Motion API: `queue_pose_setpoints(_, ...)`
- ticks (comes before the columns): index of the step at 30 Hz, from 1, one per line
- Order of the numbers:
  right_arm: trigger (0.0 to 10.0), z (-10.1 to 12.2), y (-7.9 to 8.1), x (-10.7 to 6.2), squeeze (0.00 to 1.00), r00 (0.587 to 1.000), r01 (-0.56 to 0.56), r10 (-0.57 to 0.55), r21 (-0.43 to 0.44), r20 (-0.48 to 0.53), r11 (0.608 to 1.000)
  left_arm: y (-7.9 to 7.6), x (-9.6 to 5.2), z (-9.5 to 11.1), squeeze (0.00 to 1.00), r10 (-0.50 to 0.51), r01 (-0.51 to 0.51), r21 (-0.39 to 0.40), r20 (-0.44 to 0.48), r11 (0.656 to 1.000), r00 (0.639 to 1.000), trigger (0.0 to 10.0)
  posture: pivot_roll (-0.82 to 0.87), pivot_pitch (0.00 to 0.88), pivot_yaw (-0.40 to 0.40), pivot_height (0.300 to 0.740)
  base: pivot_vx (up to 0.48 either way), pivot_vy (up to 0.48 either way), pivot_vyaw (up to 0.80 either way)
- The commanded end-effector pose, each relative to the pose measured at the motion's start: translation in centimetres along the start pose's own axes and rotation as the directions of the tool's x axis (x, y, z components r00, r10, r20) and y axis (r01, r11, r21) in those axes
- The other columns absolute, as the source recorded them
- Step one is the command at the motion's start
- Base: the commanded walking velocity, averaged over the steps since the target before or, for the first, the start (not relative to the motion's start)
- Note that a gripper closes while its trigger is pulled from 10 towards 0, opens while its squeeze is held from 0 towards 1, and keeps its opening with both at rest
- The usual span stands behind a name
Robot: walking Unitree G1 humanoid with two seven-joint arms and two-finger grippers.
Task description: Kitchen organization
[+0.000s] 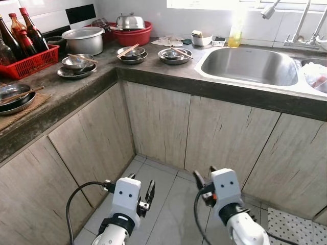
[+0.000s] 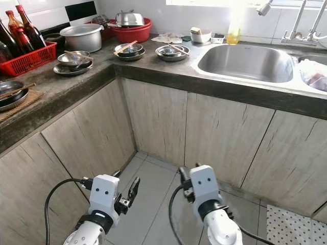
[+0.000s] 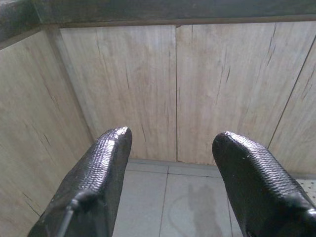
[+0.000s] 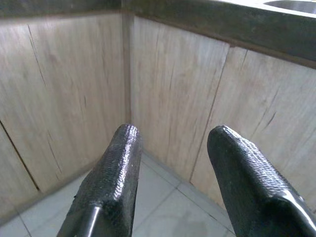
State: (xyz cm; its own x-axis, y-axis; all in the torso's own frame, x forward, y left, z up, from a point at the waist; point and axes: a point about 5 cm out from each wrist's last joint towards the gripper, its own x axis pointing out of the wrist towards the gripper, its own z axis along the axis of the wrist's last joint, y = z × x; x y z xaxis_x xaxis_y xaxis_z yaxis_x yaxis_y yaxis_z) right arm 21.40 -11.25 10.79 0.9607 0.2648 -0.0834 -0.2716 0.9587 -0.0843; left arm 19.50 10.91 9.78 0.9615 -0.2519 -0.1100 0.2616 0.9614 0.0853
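On the dark L-shaped counter [image 1: 76,89] stand several steel bowls holding chopsticks: one stack [image 1: 132,53], another [image 1: 174,54], a third [image 1: 76,63] and a pan [image 1: 14,97] on a woven mat. A steel sink [image 1: 250,65] lies at the right. Both arms hang low before the cabinet doors. My left gripper [image 1: 141,186] is open and empty, its fingers [image 3: 106,163] spread toward the cabinet corner. My right gripper [image 1: 204,174] is open and empty too, with textured fingers [image 4: 116,168] wide apart.
A red basket [image 1: 31,61] of sauce bottles, a grey pot [image 1: 83,40] and a red basin [image 1: 132,34] with a lidded pot line the back. A yellow bottle [image 1: 235,34], white bowl [image 1: 202,40] and taps [image 1: 301,30] stand by the sink. Tiled floor [image 1: 168,204] lies below.
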Motion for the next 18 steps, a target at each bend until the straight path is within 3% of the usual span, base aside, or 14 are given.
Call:
queue_pose_setpoints(1, 10.0, 0.53, -0.13, 0.02, 0.0, 0.999, -0.001, 0.001, 0.012, 0.037, 1.0, 0.16, -0.14, 0.4, 0.0, 0.016, -0.015, -0.01, 0.023, 1.0, 1.0, 10.0, 0.09, 0.0, -0.01, 0.74, 0.0, 0.0, 0.0)
queue_pose_setpoints(13, 10.0, 0.26, 0.18, 0.07, 0.0, 0.998, -0.048, 0.046, 0.055, 0.035, 0.997, 0.75, 0.28, 0.08, 0.0, 0.047, -0.047, -0.081, 0.004, 0.996, 0.999, 10.0, 0.1, 0.0, -0.007, 0.74, 0.0, 0.0, 0.0)
queue_pose_setpoints(18, 10.0, 0.31, -0.07, 0.09, 0.0, 0.999, -0.036, 0.033, 0.064, 0.033, 0.997, 0.52, 0.38, 0.25, 0.0, 0.035, -0.034, -0.076, 0.014, 0.996, 0.999, 10.0, 0.1, 0.0, -0.015, 0.74, 0.0, 0.0, 0.0)
